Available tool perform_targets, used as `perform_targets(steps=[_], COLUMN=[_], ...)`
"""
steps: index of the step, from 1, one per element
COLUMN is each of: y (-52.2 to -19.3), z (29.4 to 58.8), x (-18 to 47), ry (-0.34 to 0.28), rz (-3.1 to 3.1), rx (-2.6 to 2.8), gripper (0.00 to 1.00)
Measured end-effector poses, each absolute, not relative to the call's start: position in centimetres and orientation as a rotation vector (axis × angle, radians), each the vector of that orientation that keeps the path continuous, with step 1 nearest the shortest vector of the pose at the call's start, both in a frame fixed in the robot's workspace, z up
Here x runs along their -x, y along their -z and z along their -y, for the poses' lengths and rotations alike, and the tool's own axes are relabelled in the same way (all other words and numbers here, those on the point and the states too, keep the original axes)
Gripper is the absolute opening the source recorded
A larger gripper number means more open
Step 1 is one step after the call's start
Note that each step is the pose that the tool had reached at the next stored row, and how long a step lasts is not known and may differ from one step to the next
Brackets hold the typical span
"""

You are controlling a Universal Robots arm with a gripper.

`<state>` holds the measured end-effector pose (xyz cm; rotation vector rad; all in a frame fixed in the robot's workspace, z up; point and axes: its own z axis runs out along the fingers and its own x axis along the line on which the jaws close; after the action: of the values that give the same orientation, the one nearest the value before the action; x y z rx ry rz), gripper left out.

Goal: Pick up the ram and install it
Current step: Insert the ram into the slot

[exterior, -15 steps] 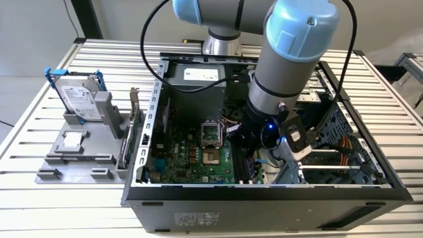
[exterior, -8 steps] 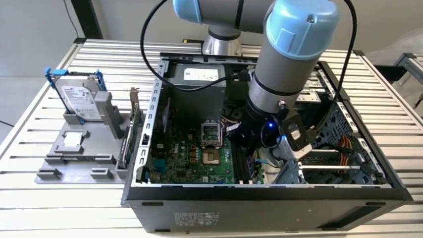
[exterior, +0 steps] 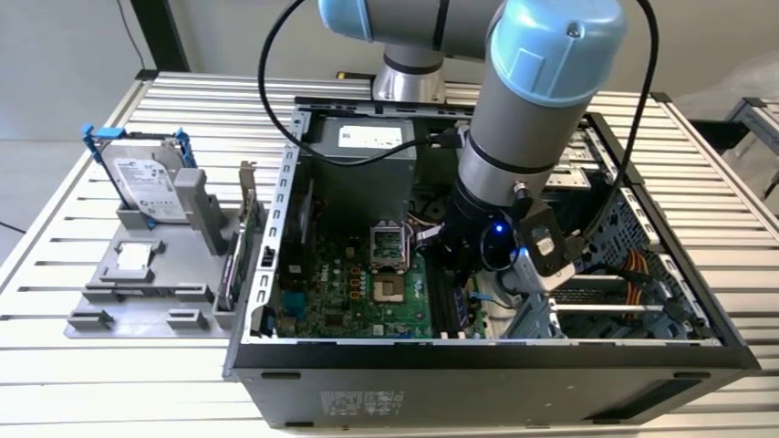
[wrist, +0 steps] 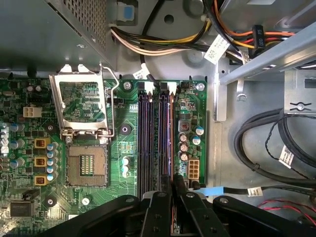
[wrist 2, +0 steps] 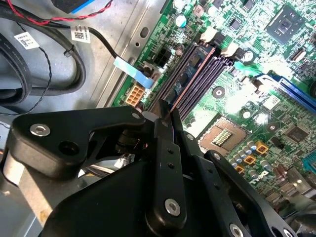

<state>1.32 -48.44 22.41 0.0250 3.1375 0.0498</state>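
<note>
the arm reached down into the open computer case (exterior: 487, 351), which lay on its side on the slatted metal table (exterior: 718, 173). in the exterior view the gripper (exterior: 477, 274) hung low over the right edge of the green motherboard (exterior: 347, 292), beside the bare processor socket (exterior: 387, 242). in both wrist views the black fingers (wrist 2: 165, 143) were drawn close together and pinched the ram (wrist: 172, 143), a thin dark strip seen edge-on with a reddish-copper line along it. the strip stood upright in line with the row of long memory slots (wrist: 148, 143), over the slot nearest the case wall; whether it was fully seated could not be told. in the second wrist view the ram (wrist 2: 190, 74) ran away from the fingers along the same slots (wrist 2: 207, 81). a small tan-orange connector (wrist: 193, 170) sat on the board just beside the strip, and bundled black cables (wrist: 266, 153) curled on the case floor near it. on the exterior view's left, right next to the case, a grey fixture (exterior: 140, 283) on the table held a silver hard drive (exterior: 144, 182) with blue rails standing upright.
</note>
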Motion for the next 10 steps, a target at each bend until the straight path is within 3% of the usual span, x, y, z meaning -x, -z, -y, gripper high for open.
perform_targets(steps=[10], y=[-22.23], z=[48.35], x=[-1.33], ry=[-0.052], rz=[-3.137], rx=[-0.032], gripper=[0.0])
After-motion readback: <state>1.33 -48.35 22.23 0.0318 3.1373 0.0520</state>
